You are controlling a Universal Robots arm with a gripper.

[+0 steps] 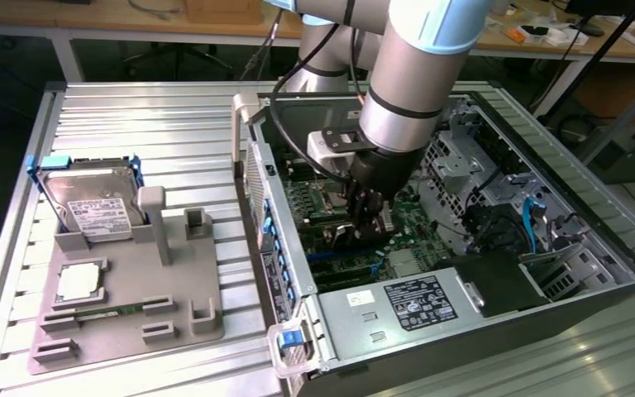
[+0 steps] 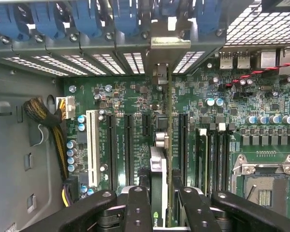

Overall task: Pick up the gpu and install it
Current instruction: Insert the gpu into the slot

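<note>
My gripper (image 1: 369, 222) is down inside the open computer case (image 1: 295, 273), over the motherboard's (image 1: 412, 219) expansion slots. In the wrist view the gpu (image 2: 159, 162) stands edge-on between the two black fingers (image 2: 137, 205), and my gripper (image 2: 162, 205) is shut on it. Its thin green board runs along one long black slot (image 2: 180, 145). Its silver end bracket (image 2: 170, 46) reaches the rear slot openings of the case. Whether the card's edge is seated in the slot is hidden. In the exterior view the gpu (image 1: 364, 236) is a dark shape under the fingers.
Left of the case lies a grey fixture tray (image 1: 174, 289) holding a hard drive (image 1: 95, 207), a processor (image 1: 80, 281) and a memory stick (image 1: 113, 312). The power supply (image 1: 400, 306), the drive cage (image 1: 494, 198) and the case walls close in around the arm. Blue slot clips (image 2: 87, 19) line the rear.
</note>
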